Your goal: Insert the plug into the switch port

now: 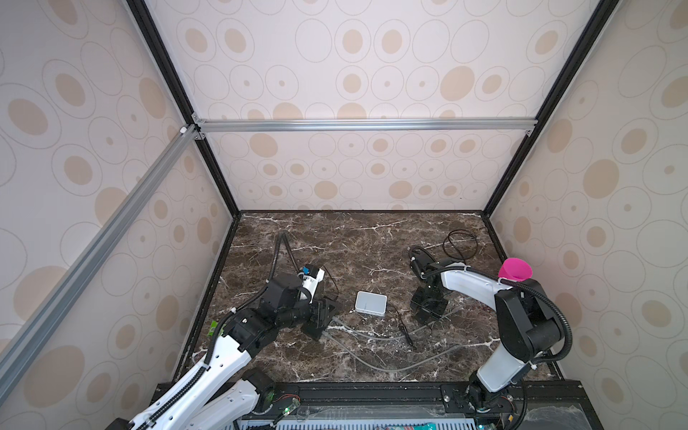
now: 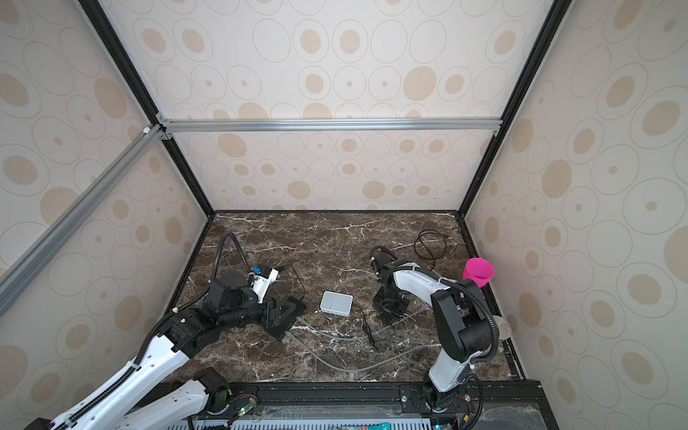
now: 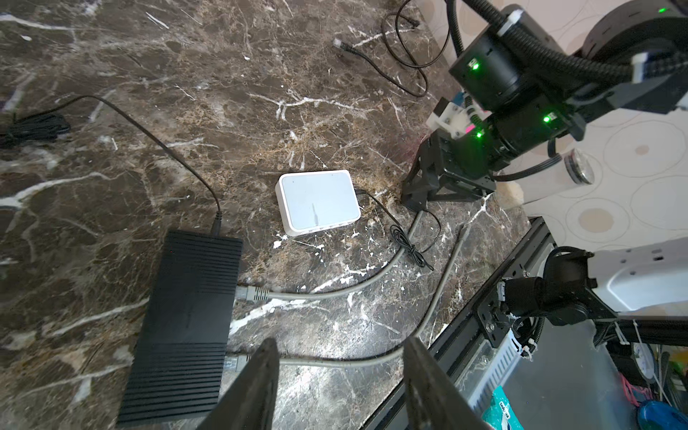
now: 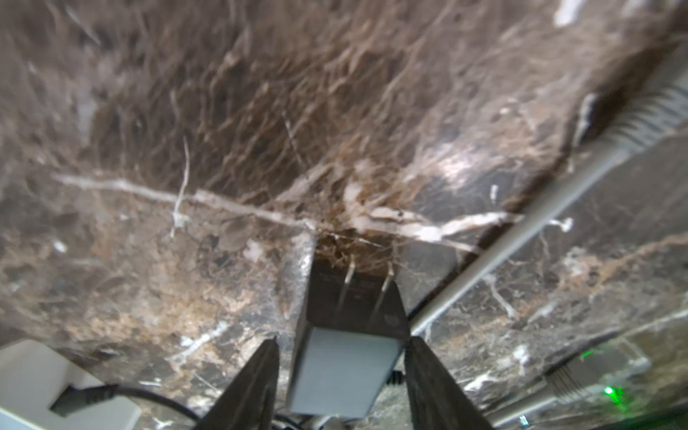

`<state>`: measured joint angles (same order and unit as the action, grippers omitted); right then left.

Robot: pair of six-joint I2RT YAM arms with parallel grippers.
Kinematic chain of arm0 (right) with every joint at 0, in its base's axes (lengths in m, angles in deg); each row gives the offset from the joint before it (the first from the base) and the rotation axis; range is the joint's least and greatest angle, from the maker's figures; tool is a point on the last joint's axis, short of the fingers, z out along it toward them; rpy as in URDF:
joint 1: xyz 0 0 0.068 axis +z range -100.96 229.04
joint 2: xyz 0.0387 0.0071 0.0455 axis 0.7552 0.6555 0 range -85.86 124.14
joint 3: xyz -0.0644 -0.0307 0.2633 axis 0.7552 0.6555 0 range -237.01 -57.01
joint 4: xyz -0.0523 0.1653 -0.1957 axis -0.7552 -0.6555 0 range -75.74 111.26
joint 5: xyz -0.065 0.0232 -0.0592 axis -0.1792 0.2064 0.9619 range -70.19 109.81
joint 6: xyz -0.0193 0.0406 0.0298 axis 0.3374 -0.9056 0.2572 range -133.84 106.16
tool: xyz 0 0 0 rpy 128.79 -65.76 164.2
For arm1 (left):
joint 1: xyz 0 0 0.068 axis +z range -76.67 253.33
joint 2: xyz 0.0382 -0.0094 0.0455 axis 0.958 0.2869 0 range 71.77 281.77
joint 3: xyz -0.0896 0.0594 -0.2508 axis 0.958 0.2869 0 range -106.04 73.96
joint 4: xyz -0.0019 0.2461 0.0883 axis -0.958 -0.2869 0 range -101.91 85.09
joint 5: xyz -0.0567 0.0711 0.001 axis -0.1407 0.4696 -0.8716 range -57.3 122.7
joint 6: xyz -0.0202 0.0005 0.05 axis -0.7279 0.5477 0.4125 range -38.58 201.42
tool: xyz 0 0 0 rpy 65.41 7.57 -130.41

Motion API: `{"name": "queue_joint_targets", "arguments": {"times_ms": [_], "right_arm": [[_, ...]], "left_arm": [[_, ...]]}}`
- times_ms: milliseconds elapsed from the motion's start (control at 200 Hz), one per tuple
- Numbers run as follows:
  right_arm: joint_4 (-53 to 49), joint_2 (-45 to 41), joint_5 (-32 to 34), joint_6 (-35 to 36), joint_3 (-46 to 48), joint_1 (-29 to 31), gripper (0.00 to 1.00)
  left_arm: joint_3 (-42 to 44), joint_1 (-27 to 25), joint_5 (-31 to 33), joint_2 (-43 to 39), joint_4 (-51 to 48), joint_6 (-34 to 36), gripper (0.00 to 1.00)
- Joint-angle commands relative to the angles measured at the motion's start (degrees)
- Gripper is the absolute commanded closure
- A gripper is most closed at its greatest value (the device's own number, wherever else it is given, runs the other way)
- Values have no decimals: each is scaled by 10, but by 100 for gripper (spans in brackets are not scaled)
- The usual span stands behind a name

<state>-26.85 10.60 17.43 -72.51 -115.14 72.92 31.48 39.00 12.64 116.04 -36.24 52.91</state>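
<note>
**Location:** the black switch (image 3: 186, 316) lies on the left of the marble table (image 1: 372, 238); two grey plugs sit at its right edge, the far plug (image 3: 253, 294) and the near plug (image 3: 232, 363); both appear seated in ports, though full latching cannot be confirmed.

**Grippers:** the left gripper (image 3: 340, 342) hovers just right of the near plug, fingers spread apart with nothing between them; the right gripper (image 4: 343, 340) brackets a black power adapter (image 4: 346, 357) to the right of the white switch (image 1: 370, 303); one finger appears to touch the adapter and a slight gap shows at the other; whether the grip is firm cannot be told.

**Handling:** the plug is judged light and rigid, with a thin latch tab liable to snap; grasp the moulded boot by its flat sides, never the tab; the grey cable (image 3: 335, 294) looks springy and will likely twist the plug off axis; the switch is probably light and may slide on the polished marble; brace it during any insertion.
</note>
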Motion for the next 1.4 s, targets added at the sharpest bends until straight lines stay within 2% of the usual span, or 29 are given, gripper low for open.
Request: {"name": "queue_joint_targets", "arguments": {"times_ms": [0, 80, 145, 260, 350, 525, 710, 830, 1000, 1125, 1290, 1396], "right_arm": [[5, 9, 1, -18, 8, 0, 49], [5, 13, 4, -14, 7, -1, 51], [-4, 9, 7, -16, 3, -4, 61], [-30, -25, 16, -21, -19, -5, 62], [-65, -60, 23, -20, -66, -5, 68], [-46, -63, 49, 20, -183, -5, 69], [12, 101, -22, 108, -323, -6, 68], [42, 225, -94, 158, -417, -1, 70], [58, 359, -154, 224, -562, 23, 66], [99, 451, -226, 210, -663, 28, 66], [75, 600, -273, 175, -893, 35, 65], [123, 643, -320, 130, -927, 35, 59]], "left_arm": [[-6, 5, 24, -14, -27, -11, 46], [-19, 5, 40, -25, -41, -1, 46], [-32, 5, 63, -34, -56, 11, 46], [-43, 5, 105, -52, -68, 22, 43], [-37, 5, 101, -55, -59, 18, 42], [-31, 6, 114, -23, -56, -8, 42], [27, 6, 73, 1, 29, -66, 42], [27, 5, 75, 7, 32, -61, 42], [3, 5, 69, 29, 25, -48, 41], [5, 6, 55, 40, 37, -51, 41], [3, 6, 52, 58, 36, -45, 41], [7, 8, 56, 60, 41, -44, 41]]}}
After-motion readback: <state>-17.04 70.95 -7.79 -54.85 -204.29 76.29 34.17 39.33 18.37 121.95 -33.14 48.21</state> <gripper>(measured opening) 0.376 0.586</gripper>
